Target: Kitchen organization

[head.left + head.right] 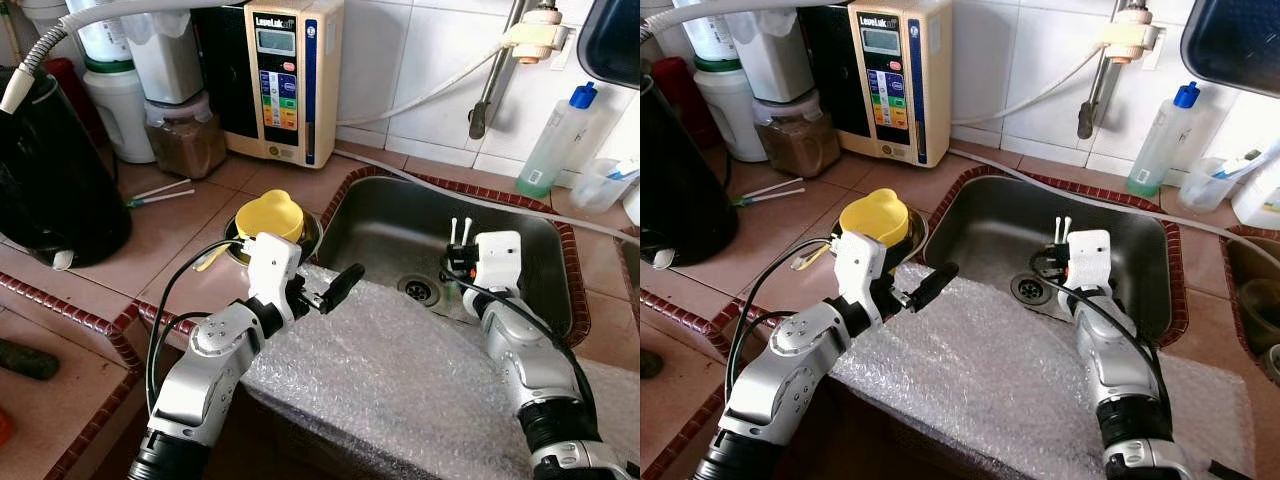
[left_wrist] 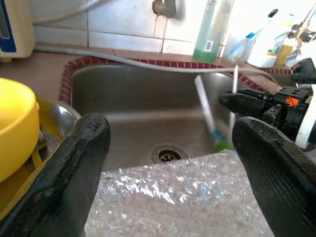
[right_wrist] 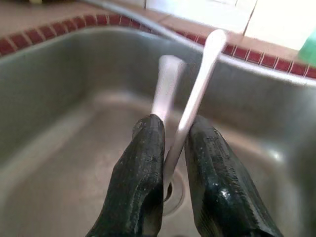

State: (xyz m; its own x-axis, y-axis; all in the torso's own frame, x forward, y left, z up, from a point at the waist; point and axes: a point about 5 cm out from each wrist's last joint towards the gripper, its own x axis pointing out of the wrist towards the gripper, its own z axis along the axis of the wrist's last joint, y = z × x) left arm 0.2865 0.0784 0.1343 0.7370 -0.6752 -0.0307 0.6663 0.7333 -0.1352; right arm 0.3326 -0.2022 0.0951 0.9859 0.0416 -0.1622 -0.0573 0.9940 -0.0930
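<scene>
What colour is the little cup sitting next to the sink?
Yellow. The small plastic cup rests in a round metal bowl; the left eye view shows it best.

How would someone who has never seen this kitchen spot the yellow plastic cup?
Start at the stainless steel sink in the tiled counter. Just beyond its left rim sits a small metal bowl holding the yellow plastic cup, close behind the left gripper. Nothing else nearby is bright yellow.

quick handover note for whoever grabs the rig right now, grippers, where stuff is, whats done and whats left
Right gripper: shut on two white utensil handles, held upright over the sink.
Left gripper: open, holding nothing, above the bubble wrap at the sink's front edge.
Yellow cup sits in a steel bowl left of the sink. Two more sticks lie on the counter.
Done: utensils picked up.
Left: put them away; where is not shown.
</scene>
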